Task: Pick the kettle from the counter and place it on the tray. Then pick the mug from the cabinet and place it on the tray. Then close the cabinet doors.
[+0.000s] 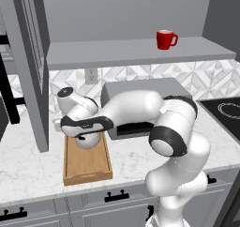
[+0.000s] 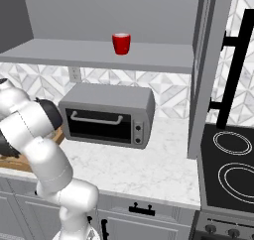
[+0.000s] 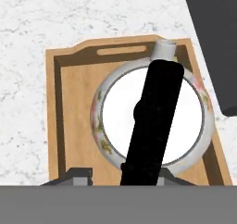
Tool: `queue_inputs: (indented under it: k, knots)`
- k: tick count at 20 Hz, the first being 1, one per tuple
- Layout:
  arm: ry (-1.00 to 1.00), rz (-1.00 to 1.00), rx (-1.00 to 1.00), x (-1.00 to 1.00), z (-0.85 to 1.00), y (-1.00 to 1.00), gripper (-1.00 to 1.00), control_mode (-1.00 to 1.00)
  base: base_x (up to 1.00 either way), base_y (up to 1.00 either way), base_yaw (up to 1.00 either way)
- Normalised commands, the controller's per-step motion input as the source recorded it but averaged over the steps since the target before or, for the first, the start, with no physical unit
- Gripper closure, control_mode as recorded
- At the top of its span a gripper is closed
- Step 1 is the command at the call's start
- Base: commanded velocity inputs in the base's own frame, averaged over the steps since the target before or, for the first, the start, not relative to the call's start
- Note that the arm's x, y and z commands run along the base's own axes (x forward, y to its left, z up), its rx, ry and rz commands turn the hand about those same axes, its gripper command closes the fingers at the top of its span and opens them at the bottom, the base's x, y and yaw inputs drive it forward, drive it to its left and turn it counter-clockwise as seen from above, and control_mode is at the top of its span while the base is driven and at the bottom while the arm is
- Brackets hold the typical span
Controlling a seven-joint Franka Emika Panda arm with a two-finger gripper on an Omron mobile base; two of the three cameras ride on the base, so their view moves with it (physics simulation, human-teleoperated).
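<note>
Jaws hang right over the kettle (image 3: 152, 114), one tip on each side of its black arched handle (image 3: 155, 121). I cannot tell whether they pinch the handle or stand a bit apart from it. From the left base view, the gripper (image 1: 84, 136) is low over the kettle, with the white arm (image 1: 136, 106) bent across in front of the toaster oven (image 1: 140, 92).

The kettle is round and white with little flowers on its side. It sits inside the wooden tray (image 3: 55, 107), up near the far end, and its spout (image 3: 164, 49) points at the end wall with the cut-out handle (image 3: 121, 50). The near half of the tray (image 1: 89, 167) is bare wood.

The tray lies on the white marble surface (image 1: 28, 167), just beside the toaster oven. Grey drawers (image 1: 117, 205) with black handles run under the surface.

Up above, the red mug (image 1: 165, 39) stands upright on the grey shelf (image 1: 131, 52) of the cabinet, well apart from the tray. Its handle points to the right in the left base view. A tall grey cabinet door (image 1: 30, 66) stands swung open on the left, and another door (image 2: 206, 70) stands open on the right side. A black stove top (image 2: 230, 169) sits to the right of the surface.
</note>
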Motion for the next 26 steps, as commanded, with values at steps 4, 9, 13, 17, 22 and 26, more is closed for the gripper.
queue_inputs:
  k: [4,9,13,17,22,26]
  knots:
    - [-0.01,-0.04,0.00,0.00,-0.01,-0.18,-1.00,-1.00,0.00,0.00,0.00]
    - [0.00,-0.08,0.00,-0.06,0.00,-0.13,-1.00,-1.00,0.00,0.00,0.00]
    - [0.00,-0.19,0.00,-0.29,0.15,0.00,-1.00,-1.00,0.00,0.00,0.00]
    - [0.00,-0.20,0.00,-0.44,0.30,-0.07,-1.00,-1.00,0.00,0.00,0.00]
    - [0.00,-0.13,0.00,-0.52,0.32,-0.22,-1.00,-1.00,0.00,0.00,0.00]
    - [-0.04,-0.05,0.00,-0.66,0.12,-0.62,-1.00,-1.00,0.00,0.00,0.00]
